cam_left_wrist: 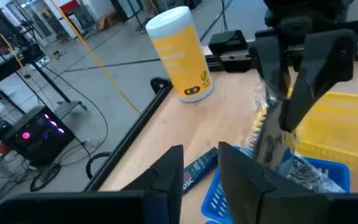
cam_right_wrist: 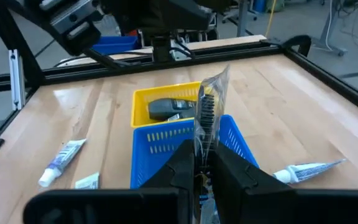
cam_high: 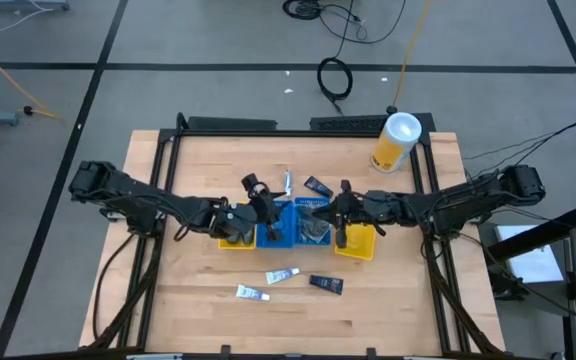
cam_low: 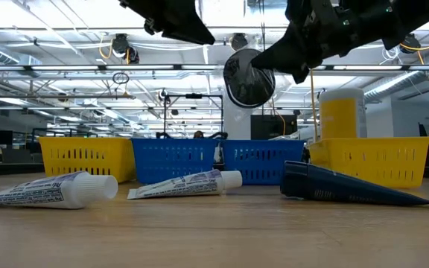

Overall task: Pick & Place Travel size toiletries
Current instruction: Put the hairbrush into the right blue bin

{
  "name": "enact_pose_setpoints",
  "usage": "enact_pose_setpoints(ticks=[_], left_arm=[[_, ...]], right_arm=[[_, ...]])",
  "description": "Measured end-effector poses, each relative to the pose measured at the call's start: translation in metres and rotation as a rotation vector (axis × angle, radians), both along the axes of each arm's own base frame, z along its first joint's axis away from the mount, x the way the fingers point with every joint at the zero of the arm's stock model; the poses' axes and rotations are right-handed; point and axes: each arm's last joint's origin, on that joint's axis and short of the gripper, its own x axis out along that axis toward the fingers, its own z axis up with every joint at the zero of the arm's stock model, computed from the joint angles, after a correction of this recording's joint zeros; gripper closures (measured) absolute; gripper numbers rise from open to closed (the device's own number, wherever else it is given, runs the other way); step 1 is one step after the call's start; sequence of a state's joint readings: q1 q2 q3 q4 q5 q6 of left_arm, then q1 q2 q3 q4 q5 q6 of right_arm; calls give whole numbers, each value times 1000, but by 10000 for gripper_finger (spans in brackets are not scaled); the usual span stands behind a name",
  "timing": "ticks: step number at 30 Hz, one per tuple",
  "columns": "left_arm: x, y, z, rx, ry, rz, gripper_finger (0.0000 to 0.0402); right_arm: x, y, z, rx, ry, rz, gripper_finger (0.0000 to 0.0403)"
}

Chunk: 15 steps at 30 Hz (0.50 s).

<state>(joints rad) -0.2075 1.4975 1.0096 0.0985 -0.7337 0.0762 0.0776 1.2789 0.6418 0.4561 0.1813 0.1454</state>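
Observation:
My right gripper (cam_right_wrist: 202, 168) is shut on a clear-wrapped grey-black bundle (cam_right_wrist: 207, 112) above the blue bins (cam_high: 286, 236). In the low view the bundle (cam_low: 248, 78) hangs as a round dark disc between both arms. My left gripper (cam_left_wrist: 197, 168) stands open just beside it, toward the table's left, with nothing between its fingers. Two white tubes (cam_high: 281, 275) (cam_high: 251, 292) and a dark packet (cam_high: 326, 283) lie flat on the table near its front. Another dark packet (cam_high: 316, 185) and a tube (cam_high: 288, 182) lie behind the bins. My right gripper pinches the bundle's clear wrapper at one edge (cam_right_wrist: 202, 140) between its two fingers. The fingers come nearly level from the table's right. The bundle stands out past the fingertips, lifted clear above the blue bins.
Four small bins stand in a row at mid-table: yellow (cam_high: 230, 242), two blue, yellow (cam_high: 360, 250). The left yellow bin holds a grey item (cam_right_wrist: 166, 109). A tall yellow canister (cam_high: 398, 140) with a white lid stands at the far right corner. Bare wood lies at the table's front.

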Motion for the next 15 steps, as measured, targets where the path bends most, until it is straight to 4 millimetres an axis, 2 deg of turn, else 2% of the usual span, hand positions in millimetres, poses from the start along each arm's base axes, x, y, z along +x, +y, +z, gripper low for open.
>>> enact_pose_setpoints(ticks=[6, 15], left_arm=[[-3, -5, -4, -28, 24, -3, 289], [-4, -7, -6, -71, 17, 7, 289]], right_arm=[[-1, 0, -2, 78, 15, -25, 381], [8, 0, -23, 161, 78, -82, 381]])
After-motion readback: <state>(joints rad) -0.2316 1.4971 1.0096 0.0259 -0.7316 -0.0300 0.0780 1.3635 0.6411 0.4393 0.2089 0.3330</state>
